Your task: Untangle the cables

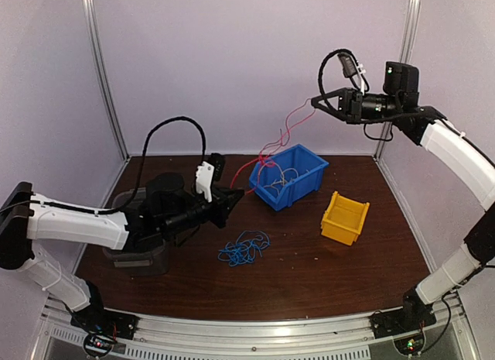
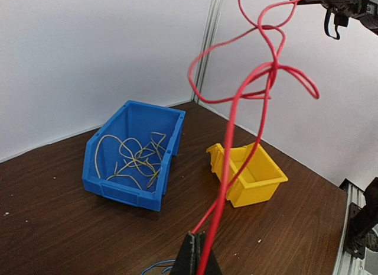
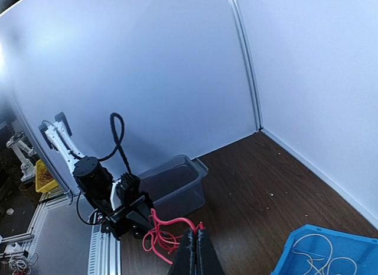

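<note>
Stretching between both hands, the red cable (image 2: 227, 168) runs on a long slant, low at the near left and high at the far right.

The left hand (image 1: 234, 197) is closed on its lower end well above the surface (image 1: 325, 275); the raised right hand (image 1: 315, 103) pinches the upper end, with loose loops curling in between. Blue cables (image 1: 244, 249) lie in a tangled heap on the surface near the left hand. Pale yellow cables (image 2: 133, 159) sit curled inside the blue bin (image 1: 298, 191), with the yellow bin (image 1: 344, 217) to its right.

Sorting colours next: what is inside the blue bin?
The blue bin holds a loose tangle of pale yellow cables. Its front wall hides the nearest strip of floor, so more could lie there.
</note>
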Motion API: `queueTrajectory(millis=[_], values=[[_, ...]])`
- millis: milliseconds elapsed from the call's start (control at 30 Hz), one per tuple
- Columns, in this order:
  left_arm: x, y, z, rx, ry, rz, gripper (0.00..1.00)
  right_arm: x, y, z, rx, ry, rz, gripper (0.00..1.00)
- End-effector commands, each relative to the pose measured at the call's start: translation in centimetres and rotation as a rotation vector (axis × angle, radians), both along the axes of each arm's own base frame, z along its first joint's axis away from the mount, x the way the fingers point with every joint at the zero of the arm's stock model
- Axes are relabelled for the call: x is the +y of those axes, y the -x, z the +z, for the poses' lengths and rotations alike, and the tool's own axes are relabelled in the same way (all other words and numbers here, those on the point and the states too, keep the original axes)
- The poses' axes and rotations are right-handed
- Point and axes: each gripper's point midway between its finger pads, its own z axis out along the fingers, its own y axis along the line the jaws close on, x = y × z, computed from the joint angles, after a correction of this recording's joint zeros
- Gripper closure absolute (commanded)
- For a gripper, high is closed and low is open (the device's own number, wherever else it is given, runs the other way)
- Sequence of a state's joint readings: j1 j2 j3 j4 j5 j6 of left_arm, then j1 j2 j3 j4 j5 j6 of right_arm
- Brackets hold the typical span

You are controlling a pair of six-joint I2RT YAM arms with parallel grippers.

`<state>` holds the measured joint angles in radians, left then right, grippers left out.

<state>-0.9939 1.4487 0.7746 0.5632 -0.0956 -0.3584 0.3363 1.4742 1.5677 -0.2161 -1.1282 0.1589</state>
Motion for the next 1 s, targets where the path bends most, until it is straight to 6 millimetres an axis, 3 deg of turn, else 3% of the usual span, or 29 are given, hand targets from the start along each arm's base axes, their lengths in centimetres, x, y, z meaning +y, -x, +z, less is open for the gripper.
queueTrajectory(millis=[0,133,333,400,500,633,700,967], values=[[3.4,-0.4,1.2,-0.05,-0.052,0.114,1.0,-3.1,-1.2,3.4,-0.093,-0.04,-0.129,1.0],[5.5,-0.2,1.1,-0.048,-0.094,0.168,1.0,-6.2,-3.1,4.4,-0.094,-0.09,-0.232,1.0],[8.7,1.0,0.6,-0.033,-0.129,0.208,1.0,-14.3,-7.6,6.0,-0.145,-0.118,-0.49,1.0],[10.4,1.4,1.4,-0.043,-0.11,0.246,1.0,-16.4,-8.9,5.1,-0.144,-0.107,-0.561,1.0],[13.0,1.8,3.6,-0.075,-0.094,0.313,1.0,-17.2,-9.8,2.8,-0.128,-0.064,-0.592,1.0],[16.0,2.1,8.9,-0.149,-0.058,0.396,1.0,-14.2,-9.1,-0.6,-0.081,-0.009,-0.508,1.0],[17.1,1.9,11.0,-0.166,-0.077,0.433,1.0,-10.0,-7.7,-2.0,-0.106,0.046,-0.416,1.0],[19.9,0.6,15.2,-0.101,-0.143,0.605,1.0,6.6,-1.0,-5.9,-0.094,0.136,-0.033,1.0]])
